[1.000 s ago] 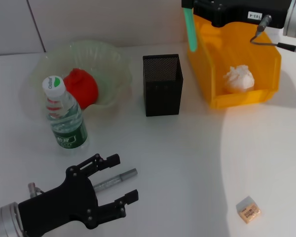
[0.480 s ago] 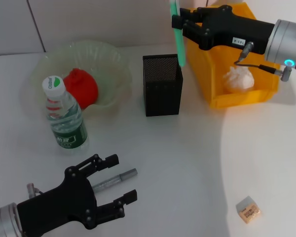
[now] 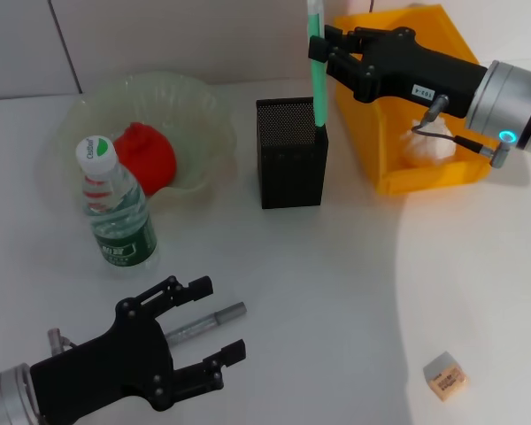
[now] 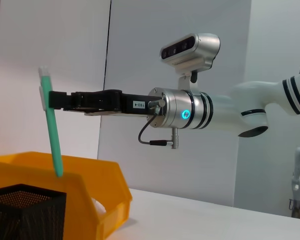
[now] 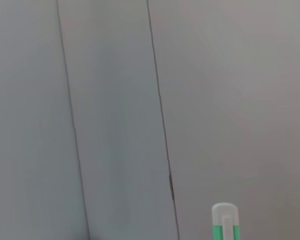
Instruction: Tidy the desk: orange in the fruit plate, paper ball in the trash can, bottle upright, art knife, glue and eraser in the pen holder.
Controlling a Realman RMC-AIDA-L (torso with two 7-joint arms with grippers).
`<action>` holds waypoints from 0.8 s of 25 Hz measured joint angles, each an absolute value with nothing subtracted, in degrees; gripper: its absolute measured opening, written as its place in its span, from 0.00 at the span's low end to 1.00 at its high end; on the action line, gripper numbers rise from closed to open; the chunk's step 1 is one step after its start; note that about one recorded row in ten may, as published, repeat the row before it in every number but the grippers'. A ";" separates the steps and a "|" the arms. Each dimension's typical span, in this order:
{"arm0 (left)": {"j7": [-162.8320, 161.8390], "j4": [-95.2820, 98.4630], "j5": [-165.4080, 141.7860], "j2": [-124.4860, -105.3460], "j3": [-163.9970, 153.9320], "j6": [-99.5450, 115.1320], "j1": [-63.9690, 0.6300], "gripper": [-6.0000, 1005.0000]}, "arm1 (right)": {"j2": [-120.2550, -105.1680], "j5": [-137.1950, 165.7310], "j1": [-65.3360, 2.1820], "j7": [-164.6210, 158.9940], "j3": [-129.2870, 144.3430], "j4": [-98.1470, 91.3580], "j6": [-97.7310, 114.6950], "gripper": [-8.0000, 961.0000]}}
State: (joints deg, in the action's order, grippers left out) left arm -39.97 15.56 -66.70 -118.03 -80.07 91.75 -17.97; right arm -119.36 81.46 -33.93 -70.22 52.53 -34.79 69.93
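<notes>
Head view first: our right gripper (image 3: pixel 323 49) pinches the green art knife (image 3: pixel 317 66) upright above the pen holder (image 3: pixel 290 152), tip at its rim. Our left gripper (image 3: pixel 208 323), jaws spread, idles nearer us (over the glue (image 3: pixel 203 325)). Left wrist view: the knife tilts slightly; released off-centre, it could tip outside the holder.

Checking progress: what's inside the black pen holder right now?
Only the green art knife, held by the right gripper, hangs at the pen holder rim. Its mesh walls hide the bottom.

One bottle (image 3: pixel 115 205), orange (image 3: pixel 146 157), plate (image 3: pixel 199 111), pen holder (image 3: pixel 290 152), bin (image 3: pixel 389 168), paper ball (image 3: pixel 422 142), eraser (image 3: pixel 445 375), two pens (image 3: pixel 317 66).
</notes>
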 joint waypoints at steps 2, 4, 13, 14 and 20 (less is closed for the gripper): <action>-39.99 15.55 -66.70 -118.03 -79.93 91.89 -17.89 0.82 | -119.53 81.29 -33.92 -69.32 52.80 -34.28 70.15 0.19; -39.99 15.55 -66.70 -118.03 -79.91 91.96 -17.89 0.83 | -119.58 81.04 -33.98 -68.65 52.90 -33.77 70.26 0.19; -40.41 15.61 -66.71 -117.89 -80.21 92.17 -18.19 0.83 | -119.62 79.14 -33.75 -65.42 53.02 -31.87 70.74 0.19; -40.42 15.75 -66.71 -117.83 -80.10 92.21 -18.19 0.83 | -119.61 79.13 -33.75 -65.19 53.04 -31.75 70.75 0.19; -41.08 16.25 -66.71 -117.89 -79.99 92.28 -18.19 0.83 | -119.61 79.09 -35.24 -62.04 53.11 -29.40 70.67 0.19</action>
